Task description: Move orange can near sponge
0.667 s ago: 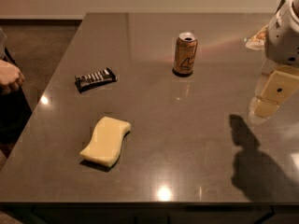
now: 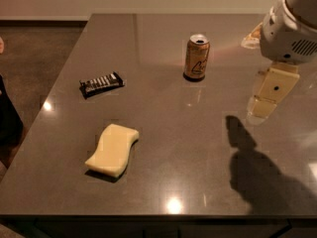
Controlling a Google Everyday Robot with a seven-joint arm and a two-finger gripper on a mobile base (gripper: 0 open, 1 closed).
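Observation:
The orange can [image 2: 196, 57] stands upright on the dark table [image 2: 163, 148], at the far middle. The pale yellow sponge [image 2: 113, 149] lies flat near the front left, well apart from the can. My gripper [image 2: 261, 109] hangs above the table's right side, to the right of the can and a little nearer to me, pointing down. It holds nothing that I can see.
A flat black snack bar wrapper [image 2: 101, 84] lies at the left, behind the sponge. The arm's shadow [image 2: 257, 167] falls on the front right of the table. A person's dark clothing [image 2: 7, 118] shows at the left edge.
My gripper has moved a little to the left, toward the can. The can, sponge and wrapper have not moved.

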